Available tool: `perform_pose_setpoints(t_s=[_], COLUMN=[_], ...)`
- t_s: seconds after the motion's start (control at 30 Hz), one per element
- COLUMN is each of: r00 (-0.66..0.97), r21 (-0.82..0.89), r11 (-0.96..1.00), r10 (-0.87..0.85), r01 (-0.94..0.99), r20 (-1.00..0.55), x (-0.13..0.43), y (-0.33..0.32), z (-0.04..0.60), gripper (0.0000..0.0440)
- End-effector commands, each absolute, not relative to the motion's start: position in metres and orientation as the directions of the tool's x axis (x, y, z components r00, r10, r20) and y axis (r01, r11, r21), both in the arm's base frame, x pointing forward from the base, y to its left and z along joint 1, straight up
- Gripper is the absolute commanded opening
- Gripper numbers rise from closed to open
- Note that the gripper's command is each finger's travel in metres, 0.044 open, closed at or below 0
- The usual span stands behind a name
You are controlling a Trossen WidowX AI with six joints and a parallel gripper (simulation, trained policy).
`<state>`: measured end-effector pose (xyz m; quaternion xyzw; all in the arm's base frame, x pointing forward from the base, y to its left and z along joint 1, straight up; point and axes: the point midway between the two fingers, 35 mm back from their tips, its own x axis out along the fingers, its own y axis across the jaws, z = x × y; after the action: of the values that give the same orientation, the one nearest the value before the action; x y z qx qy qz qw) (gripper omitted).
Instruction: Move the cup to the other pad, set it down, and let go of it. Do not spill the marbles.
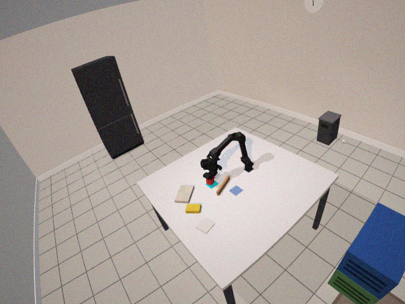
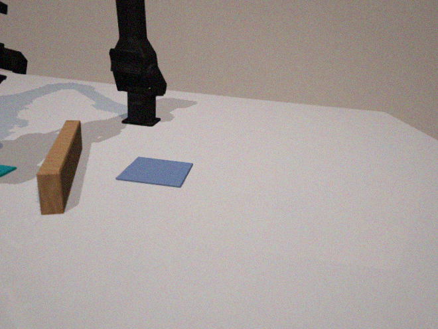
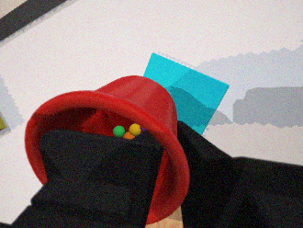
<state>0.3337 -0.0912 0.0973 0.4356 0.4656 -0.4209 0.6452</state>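
My gripper [image 1: 210,176] [image 3: 171,125] is shut on the wall of the red cup [image 1: 210,181] [image 3: 142,89], one finger inside it and one outside. The cup is at the teal pad [image 1: 212,186] [image 2: 4,170] [image 3: 202,92]; whether its base touches the pad cannot be told. In the wrist view a green marble [image 3: 118,131], a yellow marble [image 3: 135,130] and part of an orange one lie inside the cup. The finger hides the rest of the inside. The blue pad [image 1: 235,190] [image 2: 154,172] bears nothing. The cup is outside the exterior view.
A wooden bar [image 1: 223,185] [image 2: 58,152] stands on edge between the two pads. A beige slab [image 1: 184,193], a yellow block [image 1: 192,208] [image 3: 2,121] and a pale flat tile [image 1: 205,225] lie on the white table [image 1: 255,228] on the teal pad's side.
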Motion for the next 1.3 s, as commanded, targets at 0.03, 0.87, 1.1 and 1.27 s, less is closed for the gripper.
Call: perform_pose_setpoints(t_s=[0.03,0.87,1.1,1.27], r00=[0.194,0.277,0.32,0.357], r21=[0.154,0.252,0.297,0.335], r11=[0.252,0.187,0.17,0.163], r10=[-0.14,-0.123,-0.126,-0.14], r01=[0.955,0.949,0.94,0.928], r20=[-0.971,-0.953,-0.939,-0.923], x=[0.327,0.311,0.307,0.305], y=[-0.094,-0.107,-0.11,-0.115], z=[0.086,0.102,0.122,0.142], gripper=[0.0013,0.0202,0.0236,0.028])
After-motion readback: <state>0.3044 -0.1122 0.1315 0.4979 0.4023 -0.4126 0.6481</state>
